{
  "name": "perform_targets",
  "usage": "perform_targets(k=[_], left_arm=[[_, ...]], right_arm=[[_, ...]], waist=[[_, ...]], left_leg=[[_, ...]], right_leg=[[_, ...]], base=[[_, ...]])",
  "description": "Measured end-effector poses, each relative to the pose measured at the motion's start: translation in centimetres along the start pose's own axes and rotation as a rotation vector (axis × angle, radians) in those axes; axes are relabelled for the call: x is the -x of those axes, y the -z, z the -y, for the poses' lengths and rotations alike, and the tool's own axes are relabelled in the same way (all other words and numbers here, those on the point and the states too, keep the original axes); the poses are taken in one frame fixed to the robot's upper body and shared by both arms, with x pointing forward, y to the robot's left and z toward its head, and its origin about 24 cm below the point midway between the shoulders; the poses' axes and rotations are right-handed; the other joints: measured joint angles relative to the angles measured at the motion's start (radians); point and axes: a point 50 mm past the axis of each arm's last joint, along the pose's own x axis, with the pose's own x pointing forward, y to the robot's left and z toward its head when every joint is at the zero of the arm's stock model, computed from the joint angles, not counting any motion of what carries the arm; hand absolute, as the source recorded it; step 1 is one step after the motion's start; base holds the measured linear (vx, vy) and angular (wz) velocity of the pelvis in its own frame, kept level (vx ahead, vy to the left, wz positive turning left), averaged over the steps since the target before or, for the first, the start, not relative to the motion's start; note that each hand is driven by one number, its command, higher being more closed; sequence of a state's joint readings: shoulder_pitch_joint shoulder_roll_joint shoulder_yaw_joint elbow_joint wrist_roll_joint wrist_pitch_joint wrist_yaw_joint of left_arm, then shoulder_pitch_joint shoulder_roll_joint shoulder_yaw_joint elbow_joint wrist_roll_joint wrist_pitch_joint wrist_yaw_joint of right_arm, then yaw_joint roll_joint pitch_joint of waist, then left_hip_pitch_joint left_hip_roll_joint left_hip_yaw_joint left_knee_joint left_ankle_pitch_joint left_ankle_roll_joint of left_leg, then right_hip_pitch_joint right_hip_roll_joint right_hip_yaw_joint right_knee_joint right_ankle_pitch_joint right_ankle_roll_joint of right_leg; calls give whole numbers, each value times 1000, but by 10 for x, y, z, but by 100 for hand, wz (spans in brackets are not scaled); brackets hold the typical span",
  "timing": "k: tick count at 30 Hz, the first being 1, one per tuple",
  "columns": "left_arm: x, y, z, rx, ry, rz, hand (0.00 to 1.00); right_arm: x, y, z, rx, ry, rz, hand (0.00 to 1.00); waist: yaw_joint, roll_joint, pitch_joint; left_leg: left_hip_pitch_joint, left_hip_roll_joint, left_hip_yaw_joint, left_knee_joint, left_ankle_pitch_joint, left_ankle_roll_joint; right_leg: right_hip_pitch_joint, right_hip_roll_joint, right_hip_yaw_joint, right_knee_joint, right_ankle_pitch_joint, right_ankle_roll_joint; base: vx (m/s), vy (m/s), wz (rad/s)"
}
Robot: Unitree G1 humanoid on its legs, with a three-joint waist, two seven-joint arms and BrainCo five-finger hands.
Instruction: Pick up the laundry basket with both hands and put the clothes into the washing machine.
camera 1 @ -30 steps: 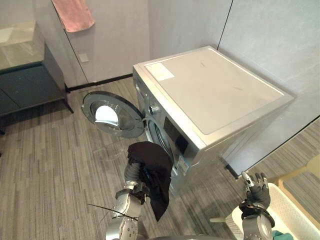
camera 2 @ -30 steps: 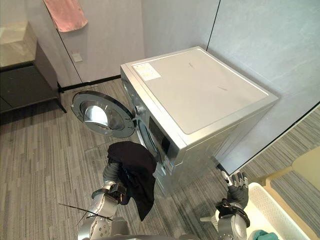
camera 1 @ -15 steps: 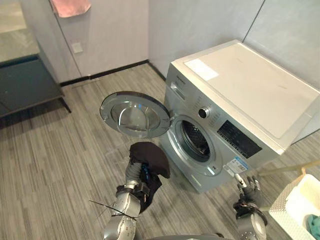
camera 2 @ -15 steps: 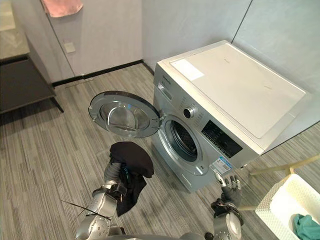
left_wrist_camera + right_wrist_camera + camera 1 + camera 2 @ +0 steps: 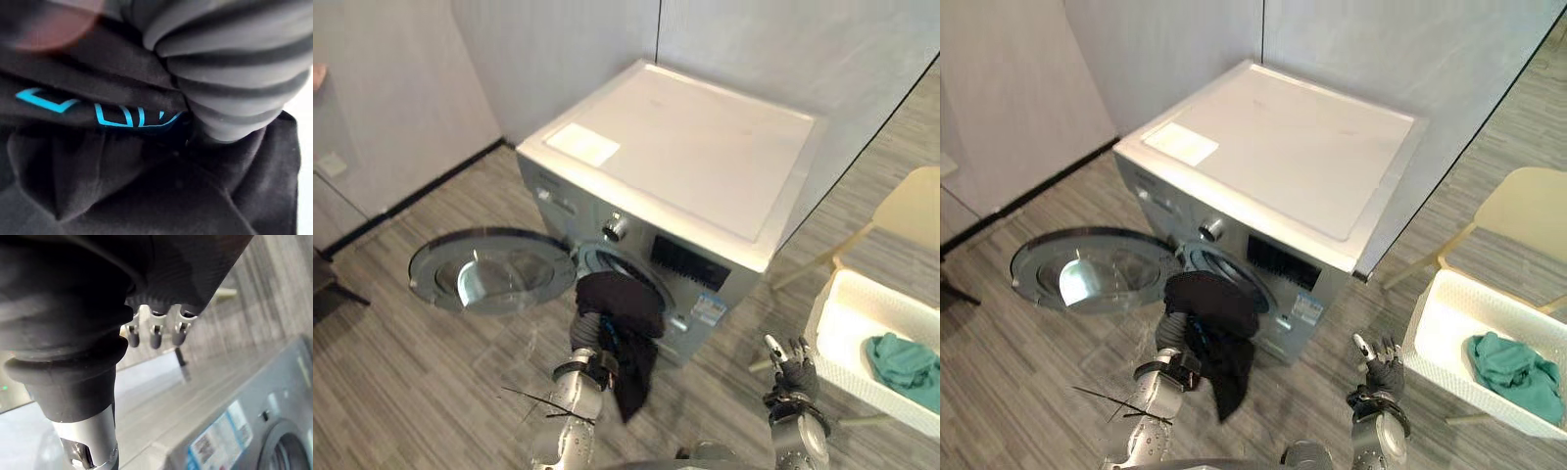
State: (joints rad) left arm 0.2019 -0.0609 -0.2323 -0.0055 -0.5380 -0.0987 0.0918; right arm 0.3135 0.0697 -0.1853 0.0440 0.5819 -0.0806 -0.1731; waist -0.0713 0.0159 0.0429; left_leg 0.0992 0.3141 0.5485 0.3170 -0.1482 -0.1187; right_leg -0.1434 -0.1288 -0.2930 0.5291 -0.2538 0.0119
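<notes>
A black garment (image 5: 619, 315) with blue print (image 5: 122, 116) hangs over my left hand (image 5: 581, 336), which is raised just in front of the round drum opening (image 5: 595, 258) of the silver washing machine (image 5: 685, 157). The cloth covers the hand. The machine's door (image 5: 489, 272) stands swung out to the left. My right hand (image 5: 790, 367) is raised at the lower right with straight fingers (image 5: 155, 335) and holds nothing. Beside it on the right stands the white laundry basket (image 5: 1449, 323) with a teal cloth (image 5: 1513, 362) inside.
A beige chair (image 5: 901, 211) stands behind the basket at the right. Grey walls close in behind the machine. Open wood-look floor (image 5: 401, 372) lies to the left and in front of the door.
The camera has swung, so the machine and basket sit differently in the picture. The black garment on my left hand is now closer to the drum opening. My right hand stays raised.
</notes>
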Motion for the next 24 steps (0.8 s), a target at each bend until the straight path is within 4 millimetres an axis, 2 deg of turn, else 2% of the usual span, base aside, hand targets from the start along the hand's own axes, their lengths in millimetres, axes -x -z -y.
perform_targets(k=[1, 2, 3, 4, 5, 6, 8, 9, 10, 11, 12, 13, 14, 15, 16, 17, 18, 19, 21, 24], left_arm=[[-2, -4, 1, 2, 7, 20, 100], [-4, -8, 1, 1, 7, 36, 100], [-4, -8, 1, -4, 14, 37, 100], [-3, -8, 1, 2, 12, 40, 100], [0, -9, -3, -6, 2, 38, 100], [3, -8, -4, -6, -1, 35, 100], [10, -5, -10, -7, -20, 20, 100], [12, -4, -12, -6, -27, 18, 100], [15, -5, -16, -10, -42, 17, 100], [17, -5, -18, -13, -52, 18, 100], [20, -4, -21, -21, -63, 11, 100], [23, -2, -19, -28, -59, 4, 100], [24, -3, -22, -47, -65, 3, 100], [22, -6, -23, -70, -56, 8, 100], [19, -7, -21, -74, -44, 14, 100], [19, -7, -21, -74, -43, 14, 100], [20, -6, -21, -74, -45, 10, 100], [21, -6, -22, -75, -48, 6, 100], [22, -5, -24, -82, -50, 0, 100], [23, -4, -23, -87, -41, -3, 100]], right_arm=[[0, -3, -10, -9, -41, 21, 0], [3, -3, -12, -6, -54, 22, 0], [3, -5, -12, -9, -54, 34, 0], [4, -6, -12, -14, -52, 39, 0], [5, -5, -13, -16, -54, 37, 0], [5, -6, -13, -19, -53, 41, 0], [6, -3, -14, -17, -58, 31, 0], [7, -3, -11, -19, -45, 32, 0], [9, -4, -5, -12, -24, 34, 0], [10, -3, -3, -10, -18, 31, 0], [13, -1, 3, -2, -2, 21, 0], [16, 3, 9, 15, 15, -2, 0], [17, 8, 10, 12, 22, -27, 0], [18, 14, 12, 16, 32, -56, 0], [18, 15, 15, 18, 43, -66, 0], [18, 15, 17, 18, 49, -69, 0], [19, 15, 20, 20, 61, -73, 0], [20, 16, 23, 23, 74, -79, 0], [20, 18, 25, 27, 72, -88, 0], [13, 18, 13, 27, 11, -82, 0]], waist=[[12, 3, 2], [14, 10, 5], [17, 29, 13], [32, 38, 12], [41, 29, 21], [42, 34, 25], [49, 32, 26], [54, 32, 26], [57, 29, 28], [57, 27, 29], [57, 31, 27], [59, 34, 17], [52, 8, 9], [31, -24, 10], [26, -44, 11], [26, -48, 9], [27, -40, 15], [26, -41, 15], [34, -47, 14], [36, -25, 30]], left_leg=[[-16, 38, -2, 110, -3, -3], [-79, 91, -41, 282, -2, 1], [-109, 127, -78, 365, 20, 26], [-169, 155, -145, 503, 126, 36], [-234, 155, -210, 624, 168, 16], [-282, 145, -241, 708, 151, 23], [-367, 86, -271, 765, 53, 70], [-387, 75, -270, 743, 29, 83], [-416, 56, -274, 644, -12, 110], [-419, 47, -276, 565, -20, 123], [-405, 20, -295, 348, -5, 128], [-365, -17, -356, 189, 24, 92], [-344, -43, -367, 168, 20, 83], [-341, -76, -362, 145, 20, 82], [-343, -89, -355, 130, 19, 82], [-342, -90, -352, 126, 19, 81], [-324, -92, -348, 110, 19, 81], [-302, -95, -341, 94, 19, 81], [-263, -105, -313, 56, 18, 80], [-274, -95, -266, 29, 7, 55]], right_leg=[[-20, 16, 16, -4, -48, 17], [43, 39, 14, -121, -35, 2], [71, 58, 9, -134, -27, -6], [110, 68, 17, -160, -31, -8], [151, 61, 32, -195, -31, -8], [180, 54, 48, -222, -30, -7], [230, 27, 82, -270, -17, 13], [235, 19, 93, -277, -14, 20], [246, 3, 111, -289, -7, 31], [249, -6, 120, -289, -4, 36], [254, -17, 139, -287, 6, 57], [262, -25, 168, -290, 4, 97], [261, -46, 182, -299, 1, 106], [259, -71, 186, -326, 28, 106], [261, -82, 187, -348, 66, 115], [261, -82, 186, -351, 85, 120], [263, -82, 186, -349, 120, 136], [263, -84, 188, -343, 130, 141], [259, -95, 217, -328, 130, 141], [195, -92, 255, -317, 128, 144]], base=[[108, -190, -24], [91, -212, -19], [158, -174, -11], [200, -72, -24], [269, -15, -29], [206, 27, -31], [247, 137, -44], [284, 210, -61], [192, 168, -54], [257, 250, -76], [272, 325, -86], [272, 314, -79], [279, 267, -37], [238, 197, 6], [215, 196, 15], [138, 185, 6], [90, 150, -5], [69, 143, -19], [11, 73, -29], [-85, 34, -42]])
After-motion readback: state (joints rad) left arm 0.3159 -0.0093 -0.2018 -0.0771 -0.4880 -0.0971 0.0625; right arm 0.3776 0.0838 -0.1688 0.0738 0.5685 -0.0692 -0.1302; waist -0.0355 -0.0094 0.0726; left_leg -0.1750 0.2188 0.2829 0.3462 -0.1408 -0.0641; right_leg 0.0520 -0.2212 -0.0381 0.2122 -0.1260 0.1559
